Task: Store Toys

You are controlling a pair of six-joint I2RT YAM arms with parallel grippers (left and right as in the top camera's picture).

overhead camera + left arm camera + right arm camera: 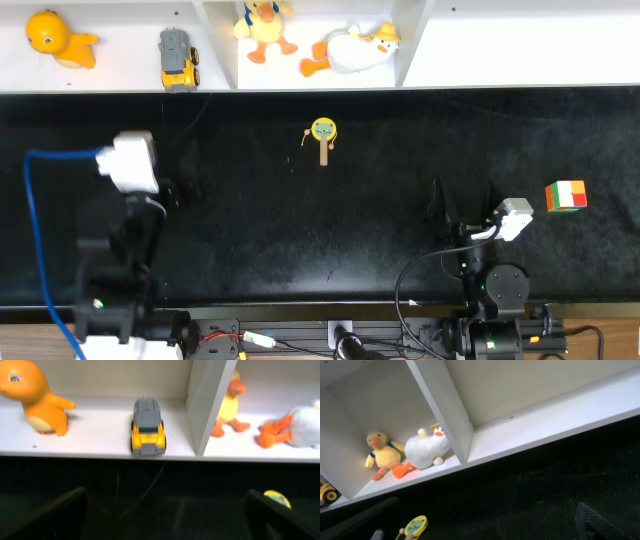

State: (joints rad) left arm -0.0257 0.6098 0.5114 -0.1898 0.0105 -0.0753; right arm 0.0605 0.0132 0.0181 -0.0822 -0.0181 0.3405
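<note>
1. White shelf unit [500,60] along the top edge of the top view, split by upright dividers into compartments; rightmost compartment bare.
2. Black table surface [300,230] across the middle of the frame, below the shelf.
3. Left arm [125,250] at lower left of the top view, reaching up the frame, wrist level and aimed at the shelf front. Left gripper [165,515] spread wide, fingers [60,515] with nothing between them, low over the table.
4. Right arm [490,285] at lower right of the top view, folded close to its base, wrist tipped toward the shelf. Right gripper [485,525] also spread wide, fingers [605,522] holding nothing.
5. White goose plush [350,50] with orange feet, lying on its side in the middle compartment, top centre.
6. Yellow duck plush [265,25] just beside the goose, same compartment, sitting upright.
7. Orange plush creature [60,40] in the left compartment, upper left corner.
8. Yellow toy truck [177,58] with grey top, in the same left compartment near the divider, at the shelf's front edge; straight ahead of the gap between the left fingers, well apart from them.
9. Coloured cube [565,196] on the table at right of centre, near the right gripper, off to its side and untouched.
10. Yellow rattle drum [323,135] on a stick, lying on the table in upper centre, between the two arms, clear of both pairs of fingers.
</note>
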